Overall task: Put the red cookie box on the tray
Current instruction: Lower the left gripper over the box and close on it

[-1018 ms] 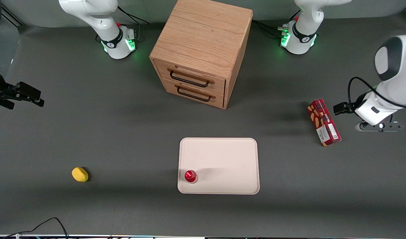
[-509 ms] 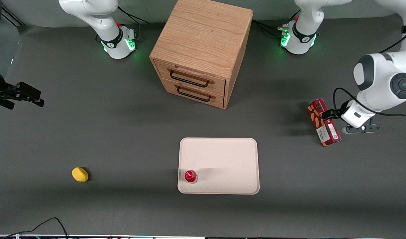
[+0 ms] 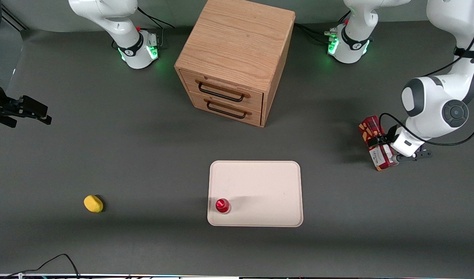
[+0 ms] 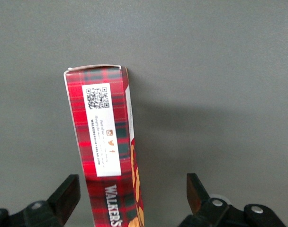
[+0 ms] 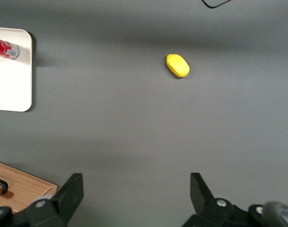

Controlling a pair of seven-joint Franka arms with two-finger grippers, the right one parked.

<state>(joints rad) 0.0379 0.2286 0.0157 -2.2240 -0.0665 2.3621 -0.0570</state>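
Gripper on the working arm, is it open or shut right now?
Open. The gripper is over the cookie box, fingers spread wide on either side of it, with table showing between each finger and the box.

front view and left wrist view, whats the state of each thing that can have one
red cookie box: standing on its long narrow side on the table, not on the tray
gripper: open, straddling the box, not gripping
tray: flat, holding only the bottle
red-topped bottle: upright on the tray's corner
drawer cabinet: both drawers shut
yellow object: resting on the table

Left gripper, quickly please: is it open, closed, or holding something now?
Left gripper: open, holding nothing; its fingers stand apart on either side of the red cookie box, which stands on the table.
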